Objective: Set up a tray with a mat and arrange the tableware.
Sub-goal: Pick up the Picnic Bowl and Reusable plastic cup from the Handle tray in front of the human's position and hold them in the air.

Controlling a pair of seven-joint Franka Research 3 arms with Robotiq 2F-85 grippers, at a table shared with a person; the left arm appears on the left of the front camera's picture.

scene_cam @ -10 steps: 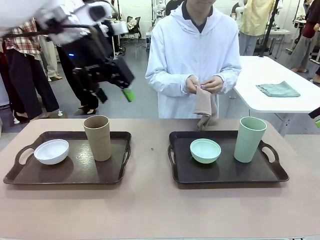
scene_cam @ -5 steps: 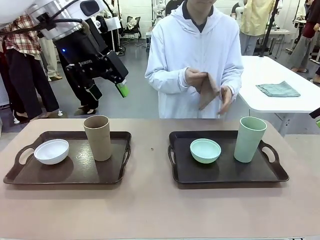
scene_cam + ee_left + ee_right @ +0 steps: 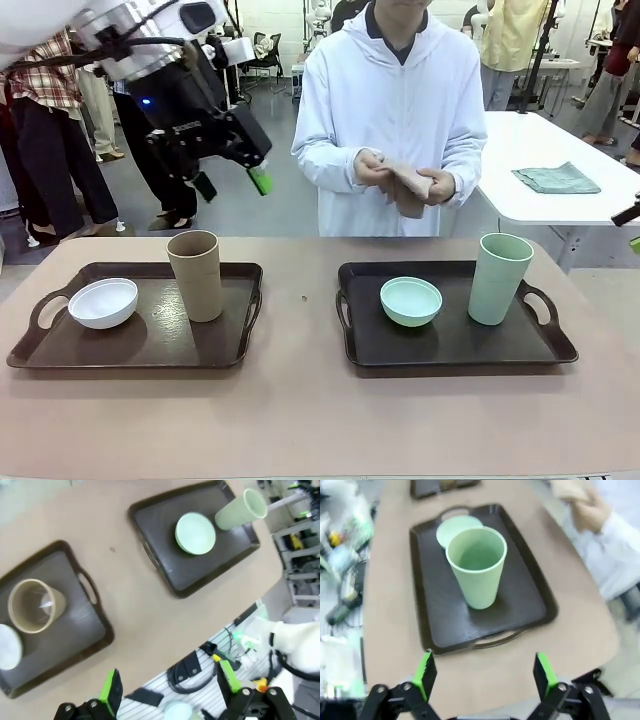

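**Left tray** (image 3: 130, 352): dark, two-handled, on the table's left half. No mat on it. It carries the small white bowl (image 3: 103, 302) at its left end and the tall tan-brown cup (image 3: 196, 275), upright, toward its right end.

**Left gripper** (image 3: 232, 184): raised above the left tray's far right corner, jaws spread, empty. The tan-brown cup stands below it, slightly nearer the near edge, long axis vertical, mouth up. This is the nearer arm for that cup.

**Person's hands** (image 3: 400, 178): at the table's far edge, centre, gathering a tan cloth (image 3: 410, 190), probably the mat.

**Right tray** (image 3: 450, 362): no mat on it. The small mint-green bowl (image 3: 411, 300) sits mid-tray and the tall mint-green cup (image 3: 498, 278) stands upright at the right end.

**Right gripper** (image 3: 484, 675): beyond the table's right edge, jaws spread, empty. The mint-green cup stands straight ahead of its fingers.
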